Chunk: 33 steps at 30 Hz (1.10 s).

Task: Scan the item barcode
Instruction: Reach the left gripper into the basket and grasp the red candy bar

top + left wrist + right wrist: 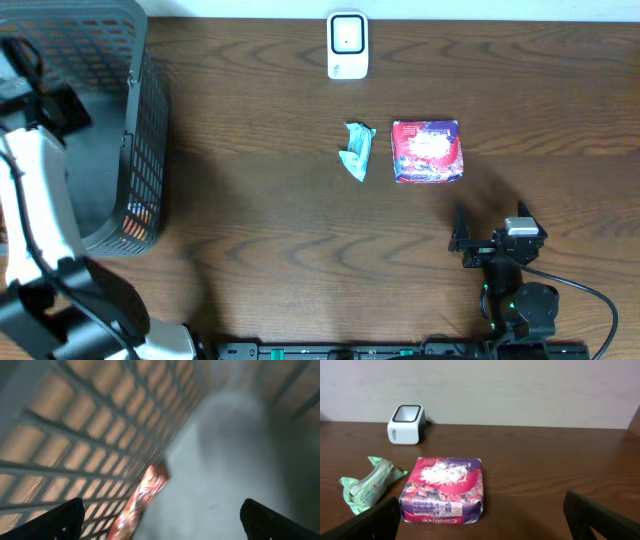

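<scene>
The white barcode scanner [347, 45] stands at the table's far middle and also shows in the right wrist view as scanner [406, 424]. A red and purple packet [427, 151] lies flat beside a crumpled green packet [358, 149]. My right gripper [490, 228] hovers open just short of the red and purple packet [444, 489], nothing between its fingers [375, 522]. My left gripper [40, 88] reaches down into the grey basket [140, 150]. It is open [162, 519] above the basket floor, near an orange-red packet [142, 497] leaning on the mesh wall.
The basket fills the table's left end, its mesh walls [75, 435] close around the left gripper. The green packet [367, 482] lies left of the red and purple one. A pale wall [520, 390] runs behind the table's far edge.
</scene>
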Each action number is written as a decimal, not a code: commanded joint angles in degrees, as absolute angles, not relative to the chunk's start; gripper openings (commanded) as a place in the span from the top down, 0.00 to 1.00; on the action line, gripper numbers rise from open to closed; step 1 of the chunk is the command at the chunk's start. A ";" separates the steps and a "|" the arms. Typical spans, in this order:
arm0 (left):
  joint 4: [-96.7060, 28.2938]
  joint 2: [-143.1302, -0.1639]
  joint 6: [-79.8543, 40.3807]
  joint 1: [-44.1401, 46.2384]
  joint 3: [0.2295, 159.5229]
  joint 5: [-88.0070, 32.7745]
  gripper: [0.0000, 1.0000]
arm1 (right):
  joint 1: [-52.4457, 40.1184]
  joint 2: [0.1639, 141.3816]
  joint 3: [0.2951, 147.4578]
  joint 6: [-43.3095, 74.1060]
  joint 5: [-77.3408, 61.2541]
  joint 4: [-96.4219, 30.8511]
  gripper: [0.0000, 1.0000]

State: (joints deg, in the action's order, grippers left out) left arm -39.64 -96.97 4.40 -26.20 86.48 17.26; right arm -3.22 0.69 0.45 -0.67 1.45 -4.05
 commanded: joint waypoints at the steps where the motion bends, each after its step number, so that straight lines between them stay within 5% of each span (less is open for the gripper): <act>1: -38.61 -98.52 11.77 -27.40 83.22 24.05 0.03 | -2.28 0.38 0.32 -0.27 1.37 -4.23 0.01; 6: -35.59 -99.55 15.00 -29.80 79.70 22.46 0.04 | -2.28 0.38 0.32 -0.27 1.37 -4.23 0.01; 12: -34.24 -100.12 22.90 -32.16 76.84 12.43 0.18 | -2.28 0.38 0.32 -0.27 1.37 -4.23 0.01; 31: -31.16 -111.09 31.29 -38.17 75.22 10.87 0.19 | -2.28 0.38 0.32 -0.27 1.37 -4.23 0.01; 33: -31.07 -112.84 31.29 -38.20 75.22 10.85 0.27 | -2.31 0.38 0.32 -0.27 1.37 -4.23 0.01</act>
